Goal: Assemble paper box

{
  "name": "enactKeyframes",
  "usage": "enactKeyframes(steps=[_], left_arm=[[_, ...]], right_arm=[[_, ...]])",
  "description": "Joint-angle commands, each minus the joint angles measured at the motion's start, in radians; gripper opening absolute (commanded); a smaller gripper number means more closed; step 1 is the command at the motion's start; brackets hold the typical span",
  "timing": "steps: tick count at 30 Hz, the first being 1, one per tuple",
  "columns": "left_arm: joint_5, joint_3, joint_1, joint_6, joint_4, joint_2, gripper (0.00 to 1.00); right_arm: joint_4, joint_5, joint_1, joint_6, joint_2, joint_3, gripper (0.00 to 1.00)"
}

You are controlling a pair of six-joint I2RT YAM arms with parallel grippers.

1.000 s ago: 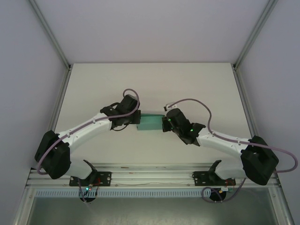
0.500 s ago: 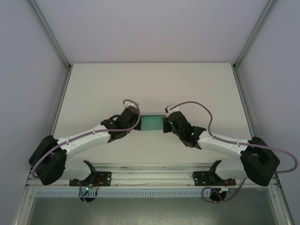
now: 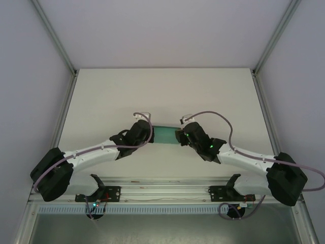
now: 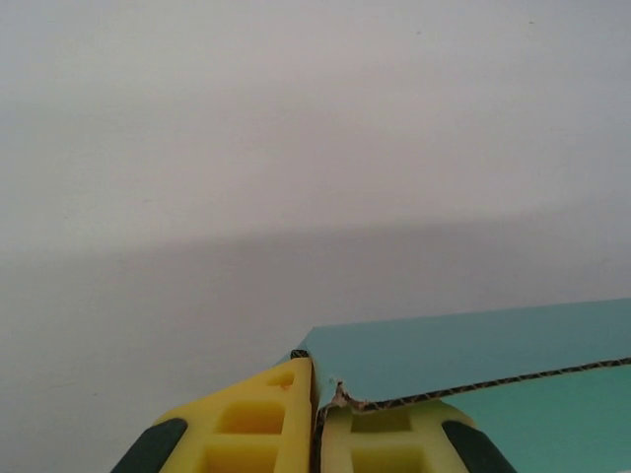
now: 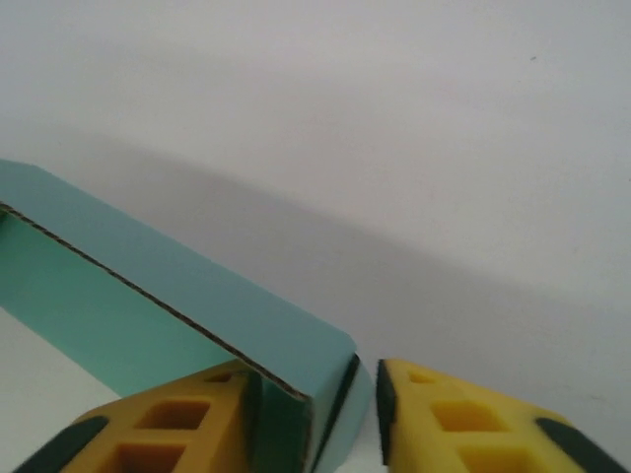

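The paper box point(image 3: 163, 134) is teal-green card, lying mid-table between both arms. My left gripper point(image 3: 150, 134) sits at its left end. In the left wrist view the yellow fingers point(image 4: 271, 414) are pinched together on a frayed wall corner of the paper box point(image 4: 473, 345), so my left gripper point(image 4: 317, 389) is shut on it. My right gripper point(image 3: 177, 136) is at the right end. In the right wrist view my right gripper point(image 5: 314, 379) is open astride the end wall of the paper box point(image 5: 148, 286): one finger lies inside against the card, the other finger point(image 5: 434, 414) stands off with a small gap.
The white tabletop point(image 3: 162, 91) stretches behind and beside the box. Grey enclosure walls and aluminium posts point(image 3: 269, 46) bound the sides and back. The arms' mounting rail point(image 3: 162, 190) runs along the near edge.
My right gripper's jaws have parted from the box's end wall. Both grippers have stayed at about the same height. The box has stayed between them, held by the left gripper.
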Motion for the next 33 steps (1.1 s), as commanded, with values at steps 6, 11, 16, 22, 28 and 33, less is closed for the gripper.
enactKeyframes(steps=[6, 11, 16, 22, 28, 33], left_arm=[[0.039, -0.023, -0.028, 0.004, -0.209, 0.074, 0.1], [0.025, -0.006, -0.033, 0.005, -0.23, 0.079, 0.1], [0.024, -0.005, -0.038, 0.009, -0.224, 0.078, 0.1], [0.022, 0.007, -0.043, 0.014, -0.222, 0.084, 0.1], [0.022, 0.022, -0.046, 0.036, -0.228, 0.069, 0.17], [0.035, 0.038, -0.045, 0.06, -0.232, 0.03, 0.22]], right_arm=[[-0.098, -0.05, -0.009, 0.037, -0.031, 0.078, 0.49], [-0.137, 0.04, -0.031, 0.107, -0.106, 0.086, 0.56], [-0.116, -0.025, -0.116, 0.159, -0.158, 0.069, 0.57], [-0.129, -0.066, -0.135, 0.167, -0.107, 0.068, 0.51], [-0.162, -0.087, -0.136, 0.202, -0.04, 0.069, 0.46], [-0.168, -0.128, -0.137, 0.24, -0.02, 0.032, 0.45]])
